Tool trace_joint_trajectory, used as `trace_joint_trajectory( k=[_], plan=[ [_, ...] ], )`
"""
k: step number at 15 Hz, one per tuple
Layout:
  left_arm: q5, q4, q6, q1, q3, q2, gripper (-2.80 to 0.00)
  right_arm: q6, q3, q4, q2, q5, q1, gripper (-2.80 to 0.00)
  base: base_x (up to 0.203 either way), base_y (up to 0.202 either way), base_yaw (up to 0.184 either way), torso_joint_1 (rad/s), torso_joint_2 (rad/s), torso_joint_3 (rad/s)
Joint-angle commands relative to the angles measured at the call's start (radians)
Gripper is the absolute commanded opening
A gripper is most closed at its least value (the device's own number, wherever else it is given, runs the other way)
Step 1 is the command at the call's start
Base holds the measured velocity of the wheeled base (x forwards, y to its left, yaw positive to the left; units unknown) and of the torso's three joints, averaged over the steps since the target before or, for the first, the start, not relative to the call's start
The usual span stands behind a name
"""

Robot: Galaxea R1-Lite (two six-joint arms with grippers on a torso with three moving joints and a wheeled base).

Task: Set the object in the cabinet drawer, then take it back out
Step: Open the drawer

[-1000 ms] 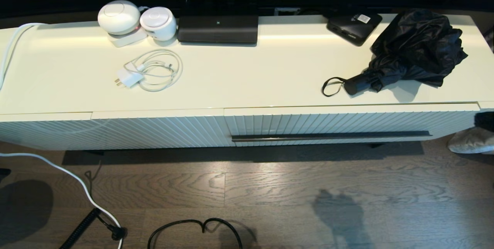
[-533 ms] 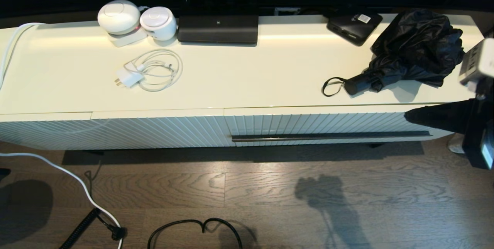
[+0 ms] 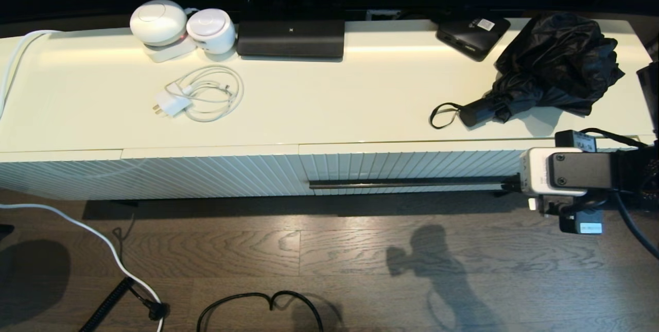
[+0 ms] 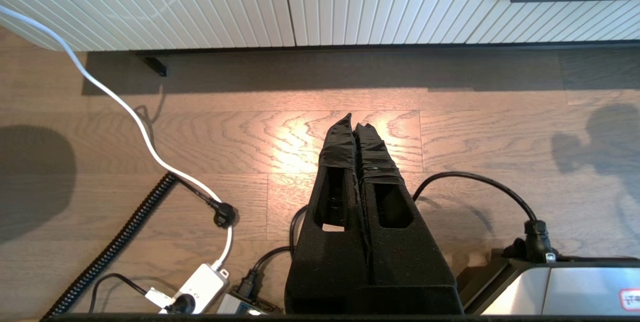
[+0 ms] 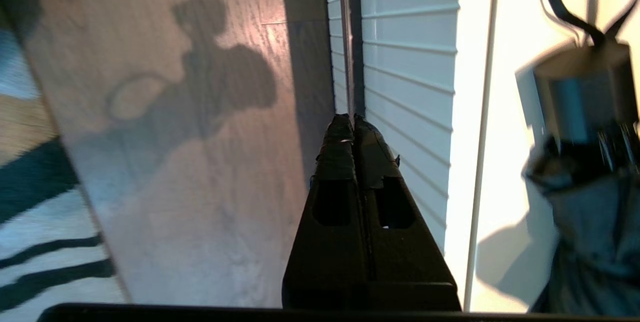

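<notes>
The black folding umbrella [image 3: 556, 59] lies on the right of the cabinet top, with its short handle [image 3: 476, 113] and wrist loop [image 3: 443, 116] pointing left. The right wrist view shows the umbrella [image 5: 590, 242] close by. The cream ribbed drawer [image 3: 412, 164] below it is closed. My right gripper [image 3: 509, 184] is shut, with its tips [image 5: 351, 120] at the right end of the dark handle bar [image 3: 412, 182] and nothing between the fingers. My left gripper [image 4: 356, 125] is shut and empty, hanging low over the wooden floor in front of the cabinet.
A flat black box with a white sticker [image 3: 472, 33] sits behind the umbrella. A white charger with coiled cable [image 3: 198, 95], two white round devices [image 3: 159, 22] and a black flat unit [image 3: 291, 38] lie further left. Cables [image 3: 257, 301] run across the floor.
My right arm has come in from the right edge and dropped from beside the cabinet top to the right end of the drawer's handle bar. The umbrella has not moved.
</notes>
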Motion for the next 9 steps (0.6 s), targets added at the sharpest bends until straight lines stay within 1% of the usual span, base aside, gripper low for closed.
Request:
trace_joint_trajectory(
  k=[1,2,4,5,7,8,9],
  plan=[
    [0.000,0.000,0.000,0.000,-0.002,-0.002,-2.80,-0.062,0.054,-0.114,0.059,-0.004,0.001,-2.80,0.000,0.000,0.000,0.000,0.00,0.000],
    [0.000,0.000,0.000,0.002,0.000,-0.002,-2.80,-0.084,0.083,-0.173,0.076,-0.014,0.002,-2.80,0.000,0.000,0.000,0.000,0.00,0.000],
    [0.000,0.000,0.001,0.000,0.000,-0.002,-2.80,-0.088,0.096,-0.199,0.096,-0.057,0.012,-2.80,0.000,0.000,0.000,0.000,0.00,0.000],
    [0.000,0.000,-0.001,0.000,0.000,-0.002,-2.80,-0.087,0.115,-0.241,0.114,-0.068,0.014,-2.80,0.000,0.000,0.000,0.000,0.00,0.000],
    [0.000,0.000,0.001,0.000,0.000,-0.002,-2.80,-0.088,0.195,-0.416,0.145,-0.090,0.016,-2.80,0.000,0.000,0.000,0.000,0.00,0.000],
    [0.000,0.000,-0.001,0.001,0.000,-0.002,-2.80,-0.089,0.228,-0.477,0.166,-0.106,0.019,-2.80,0.000,0.000,0.000,0.000,0.00,0.000],
    [0.000,0.000,0.000,0.000,-0.001,-0.002,-2.80,-0.089,0.243,-0.499,0.179,-0.117,0.020,-2.80,0.000,0.000,0.000,0.000,0.00,0.000]
  ],
)
